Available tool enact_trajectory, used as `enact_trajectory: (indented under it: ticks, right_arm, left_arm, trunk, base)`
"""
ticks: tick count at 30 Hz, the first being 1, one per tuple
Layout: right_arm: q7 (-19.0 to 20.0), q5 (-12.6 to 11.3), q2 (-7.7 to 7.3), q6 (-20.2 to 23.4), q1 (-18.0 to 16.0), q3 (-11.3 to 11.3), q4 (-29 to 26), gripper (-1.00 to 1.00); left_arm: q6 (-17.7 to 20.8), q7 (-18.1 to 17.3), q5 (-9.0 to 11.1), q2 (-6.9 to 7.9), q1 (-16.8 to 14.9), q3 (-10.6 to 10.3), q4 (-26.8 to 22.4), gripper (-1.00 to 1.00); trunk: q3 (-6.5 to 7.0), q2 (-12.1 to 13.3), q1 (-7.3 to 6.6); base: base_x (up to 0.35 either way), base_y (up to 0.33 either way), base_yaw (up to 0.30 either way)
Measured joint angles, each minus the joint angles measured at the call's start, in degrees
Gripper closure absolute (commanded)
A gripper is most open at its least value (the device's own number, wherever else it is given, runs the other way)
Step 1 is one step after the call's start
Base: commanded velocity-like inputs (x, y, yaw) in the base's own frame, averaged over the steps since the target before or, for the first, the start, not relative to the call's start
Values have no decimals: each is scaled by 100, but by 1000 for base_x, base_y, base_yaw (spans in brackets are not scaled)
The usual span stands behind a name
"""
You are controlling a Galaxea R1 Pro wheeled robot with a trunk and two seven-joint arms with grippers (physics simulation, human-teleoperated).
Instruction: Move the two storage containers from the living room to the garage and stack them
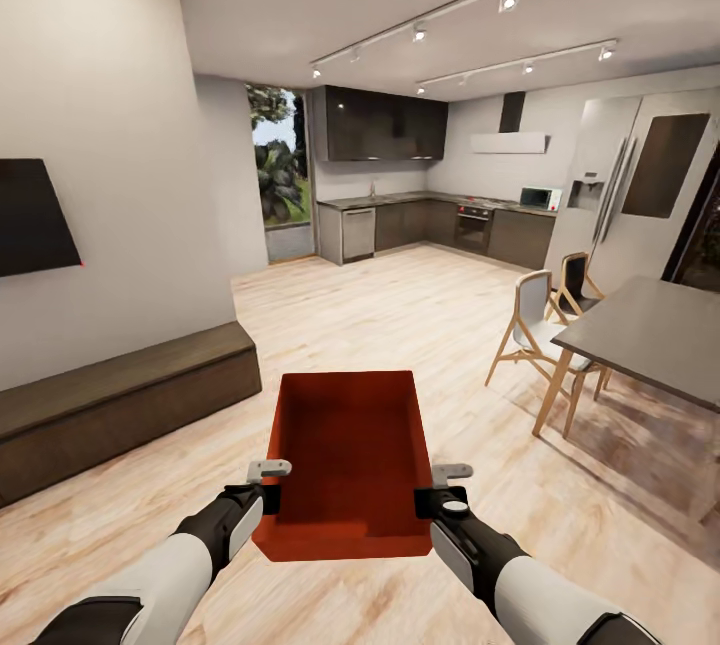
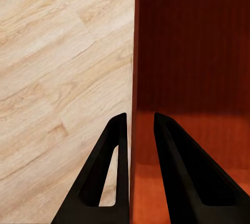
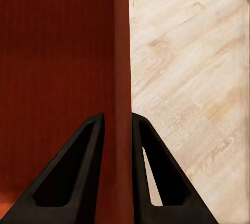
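Container (image 1: 345, 460) held out front above the wood floor (image 1: 420, 315), living room; left gripper (image 1: 268, 491) pinches its left wall, right gripper (image 1: 436, 495) the right wall. Judged rigid, light, smooth-sided; thin walls near the rear corners suit the hold, slip possible

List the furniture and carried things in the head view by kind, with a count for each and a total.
Bin: 1
Chairs: 2
Table: 1
Bench: 1
Fridge: 1
Microwave: 1
Wall TV: 1
Total: 8
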Motion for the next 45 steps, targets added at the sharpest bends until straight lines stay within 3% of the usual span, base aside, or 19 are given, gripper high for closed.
enact_trajectory:
  ticks: [45]
  right_arm:
    - [0, -13, -1, -5, 0, 5, 4, 100]
  left_arm:
    - [1, 0, -7, -2, 0, 2, 0, 100]
  trunk:
    - [0, 0, 0]
  base:
    - [0, 0, -293]
